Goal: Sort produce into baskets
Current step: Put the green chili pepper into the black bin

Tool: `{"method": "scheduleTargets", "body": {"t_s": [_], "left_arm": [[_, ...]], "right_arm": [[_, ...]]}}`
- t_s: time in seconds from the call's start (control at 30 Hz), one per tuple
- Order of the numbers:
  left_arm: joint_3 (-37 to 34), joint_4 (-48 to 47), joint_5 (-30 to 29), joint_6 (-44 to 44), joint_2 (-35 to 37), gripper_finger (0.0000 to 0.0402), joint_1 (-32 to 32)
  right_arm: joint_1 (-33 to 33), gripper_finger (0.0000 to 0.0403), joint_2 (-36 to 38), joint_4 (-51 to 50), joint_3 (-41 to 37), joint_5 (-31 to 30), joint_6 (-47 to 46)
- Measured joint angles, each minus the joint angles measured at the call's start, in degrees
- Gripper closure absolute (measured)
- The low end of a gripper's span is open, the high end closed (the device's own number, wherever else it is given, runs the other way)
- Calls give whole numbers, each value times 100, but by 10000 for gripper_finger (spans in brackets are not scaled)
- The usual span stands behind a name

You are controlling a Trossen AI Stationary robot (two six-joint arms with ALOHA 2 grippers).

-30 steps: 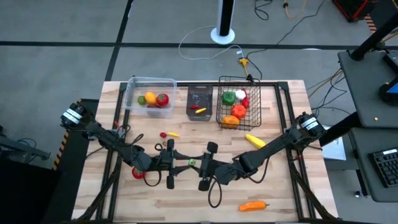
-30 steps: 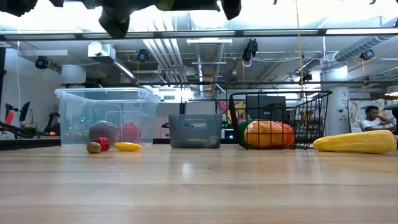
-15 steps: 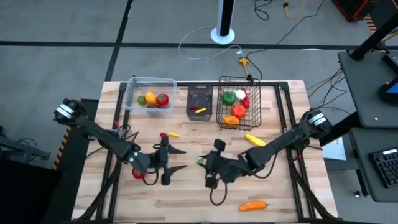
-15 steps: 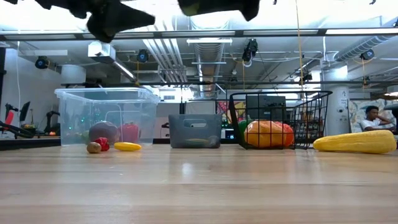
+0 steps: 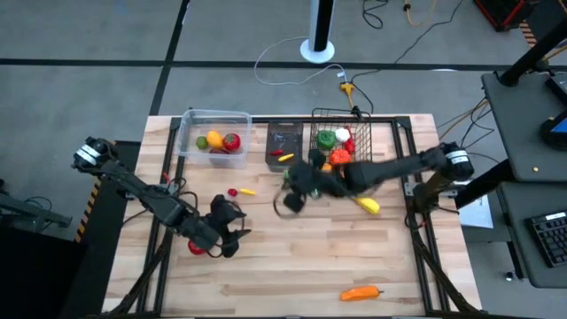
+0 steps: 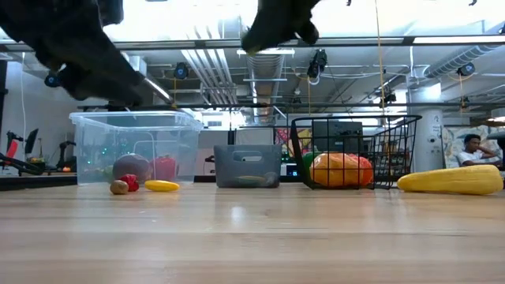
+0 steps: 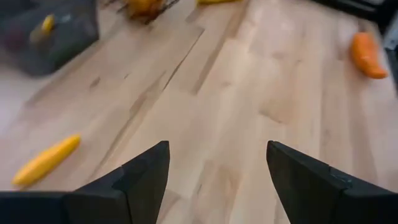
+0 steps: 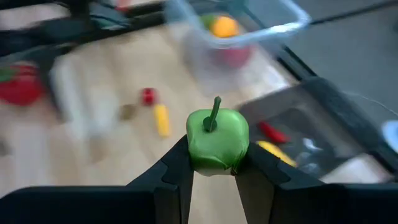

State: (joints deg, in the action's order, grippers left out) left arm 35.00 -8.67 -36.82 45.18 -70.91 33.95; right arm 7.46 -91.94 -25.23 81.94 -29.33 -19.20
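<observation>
Right jaws around half-hidden green pepper point(image 8: 217, 140)

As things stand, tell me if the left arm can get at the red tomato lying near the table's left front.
Probably yes. The left gripper is open and empty, hovering right beside the red tomato, with only bare table around it. The right gripper, shut on a green pepper, is well away near the bins.

I'm looking down on a light wooden table point(image 5: 292, 266). Along its far edge stand the clear tub point(image 5: 213, 133), the dark bin point(image 5: 284, 147) and the wire basket point(image 5: 339, 146), in a row. Lying loose on the boards are a small red piece point(image 5: 232, 191) beside a small yellow one point(image 5: 247, 190), a red fruit point(image 5: 196, 248), a yellow corn point(image 5: 365, 203) near the basket, and an orange pepper point(image 5: 359, 292) near the front edge.
</observation>
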Motion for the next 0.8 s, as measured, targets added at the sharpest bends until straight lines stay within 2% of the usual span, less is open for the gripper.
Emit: {"method": "scheduleTargets", "body": {"t_s": [0.13, 0.4, 0.6, 0.8], "left_arm": [[0, -274, 202, 424, -7, 151, 17], [0, -275, 486, 495, 6, 151, 28], [0, -341, 488, 495, -10, 151, 28], [0, -387, 483, 493, -10, 151, 28]], "right_arm": [[-711, 309, 0, -147, 125, 392, 48], [-1765, 307, -215, -154, 181, 1371, 28], [-2054, 305, -478, -132, 181, 1439, 50], [-2168, 274, -617, -130, 190, 1439, 22]]}}
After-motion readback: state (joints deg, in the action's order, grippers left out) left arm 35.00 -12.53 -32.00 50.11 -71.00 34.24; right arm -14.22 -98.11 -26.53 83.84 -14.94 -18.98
